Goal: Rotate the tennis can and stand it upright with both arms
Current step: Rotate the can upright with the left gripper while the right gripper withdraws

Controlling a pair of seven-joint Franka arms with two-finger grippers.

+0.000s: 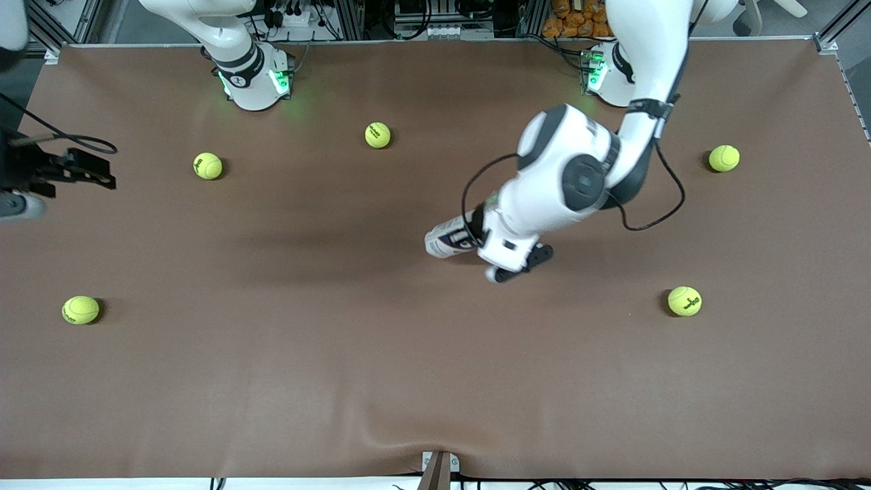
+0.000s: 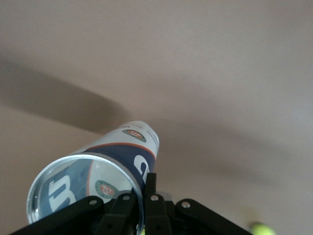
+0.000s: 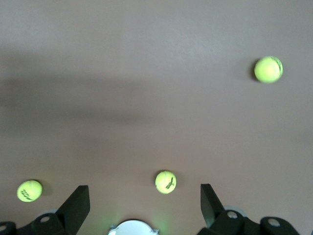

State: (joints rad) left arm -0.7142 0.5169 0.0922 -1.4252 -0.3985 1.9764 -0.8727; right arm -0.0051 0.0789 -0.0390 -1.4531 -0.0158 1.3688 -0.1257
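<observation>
The left tool (image 2: 139,205) is apparently clamped on the tennis can (image 1: 450,238), mid-tabletop (image 1: 340,354). Tilt it up slowly. The right tool (image 3: 145,203), spread wide, waits aside.

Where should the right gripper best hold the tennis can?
Probably at the free labelled end of the tennis can, coming from the right arm's end of the table. The can lies tilted, and the left gripper already holds its clear end; the right gripper waits open.

Right gripper (image 3: 145,205) spread wide over brown table (image 3: 146,73). Three tennis balls: (image 3: 268,69), (image 3: 166,181), (image 3: 29,191). Green-lit base (image 3: 133,228) at frame edge.
</observation>
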